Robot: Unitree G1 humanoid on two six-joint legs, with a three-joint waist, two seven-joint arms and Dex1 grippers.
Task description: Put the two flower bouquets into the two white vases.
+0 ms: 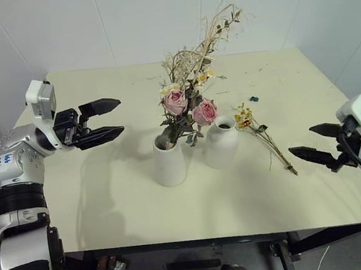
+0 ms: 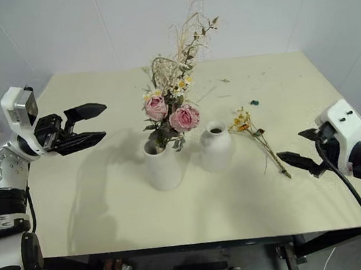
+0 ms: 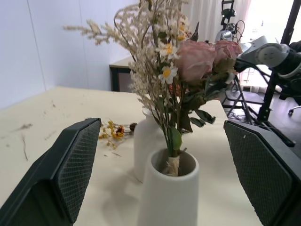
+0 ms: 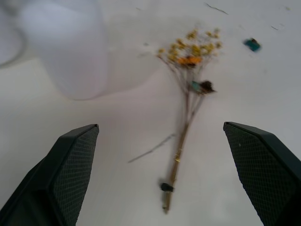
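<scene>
Cream table (image 1: 110, 203); small teal scrap (image 1: 254, 99) near far right.

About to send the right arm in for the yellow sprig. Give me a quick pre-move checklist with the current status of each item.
1. Right gripper open: ok, jaws wide and empty.
2. Yellow sprig free to pick: ok, it lies flat on the table, apart from both vases.
3. Sprig lined up with the gripper: ok, in the right wrist view the stem lies between the fingers.
4. Bottle-shaped vase ready: ok, upright, nothing standing in its mouth.
5. Rose bouquet placed: ok, standing in the cone vase.
6. Left gripper clear: ok, open, hovering to the robot's left of the vases.
</scene>
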